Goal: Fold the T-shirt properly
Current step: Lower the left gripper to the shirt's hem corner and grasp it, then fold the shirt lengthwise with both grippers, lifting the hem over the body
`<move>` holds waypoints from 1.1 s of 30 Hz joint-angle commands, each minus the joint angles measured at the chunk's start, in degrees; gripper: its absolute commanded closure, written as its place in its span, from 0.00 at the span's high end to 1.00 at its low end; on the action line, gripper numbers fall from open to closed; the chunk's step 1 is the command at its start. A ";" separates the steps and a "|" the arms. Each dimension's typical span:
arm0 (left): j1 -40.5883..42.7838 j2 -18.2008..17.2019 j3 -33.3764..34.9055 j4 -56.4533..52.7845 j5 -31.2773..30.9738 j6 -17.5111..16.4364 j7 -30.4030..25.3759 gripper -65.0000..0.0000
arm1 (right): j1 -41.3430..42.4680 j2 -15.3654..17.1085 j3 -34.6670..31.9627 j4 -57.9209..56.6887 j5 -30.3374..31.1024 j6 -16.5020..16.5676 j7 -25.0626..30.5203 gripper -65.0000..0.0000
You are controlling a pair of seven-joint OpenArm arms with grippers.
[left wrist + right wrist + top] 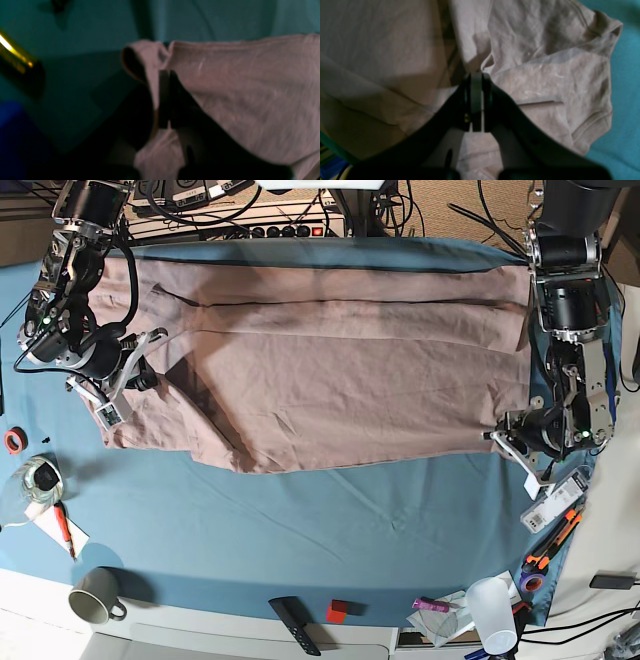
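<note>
Grey mug [94, 598], remote [295, 625], plastic cup [494, 608]

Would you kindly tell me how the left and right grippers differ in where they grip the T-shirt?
The left gripper pinches the T-shirt at a curled hem corner, with teal cloth just beyond. The right gripper pinches inside a wrinkled bunch, fabric all around. Both are shut on fabric at opposite ends.

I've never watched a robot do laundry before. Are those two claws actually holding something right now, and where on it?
Yes. Both are pinching the T-shirt: the left gripper at a corner of its edge, the right gripper on a fold of cloth at the opposite end.
</note>
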 commanded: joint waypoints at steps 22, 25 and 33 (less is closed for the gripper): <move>5.51 -1.70 -7.85 17.79 -6.40 -2.16 11.34 0.00 | -4.50 0.87 18.38 0.96 20.00 0.03 -4.20 0.00; 8.22 -1.73 -10.58 20.04 -10.71 -5.22 12.04 0.00 | -5.62 0.87 20.17 0.96 20.70 0.03 -4.31 0.00; 14.93 -1.73 -14.64 27.56 -18.27 -8.72 12.39 0.00 | -7.15 0.87 24.96 0.96 21.38 0.03 -4.42 0.00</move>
